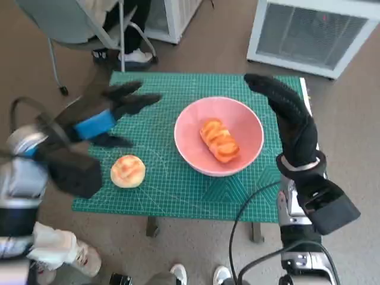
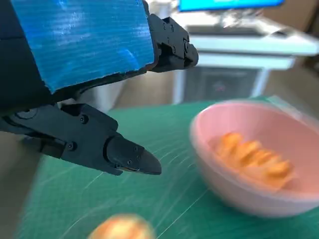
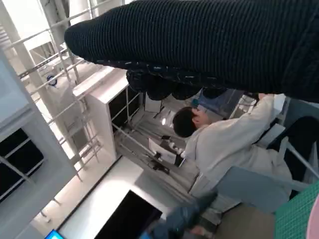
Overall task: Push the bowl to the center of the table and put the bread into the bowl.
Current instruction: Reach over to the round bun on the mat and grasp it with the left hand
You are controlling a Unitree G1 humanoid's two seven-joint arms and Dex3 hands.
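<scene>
Pink bowl, glossy, round, sits near the middle of the surface, slightly toward the right side in the head view. Inside it: one orange-glazed bread, elongated, with ridged segments, lying on the bowl floor. A second piece, a bun, pale golden with a darker top, lies on the mat left of the bowl and apart from it, close to the near edge.

Left robot hand: hangs above the mat left of the bowl, beyond the bun, fingers spread, nothing held. Left wrist view confirms the black fingers are parted over bare mat, with the bowl beside them and the bun blurred at the frame edge.

Right robot hand: gloved, raised over the right edge of the surface just beside the bowl rim, fingers extended flat, nothing held. It does not touch the bowl.

Surface: small, covered by a green gridded cutting mat. Floor is brown. A white grilled unit stands beyond the far right corner, a grey chair beyond the far left. Shoes show at the near edge. Right wrist view: a seated person in a pale top, white shelving behind.
</scene>
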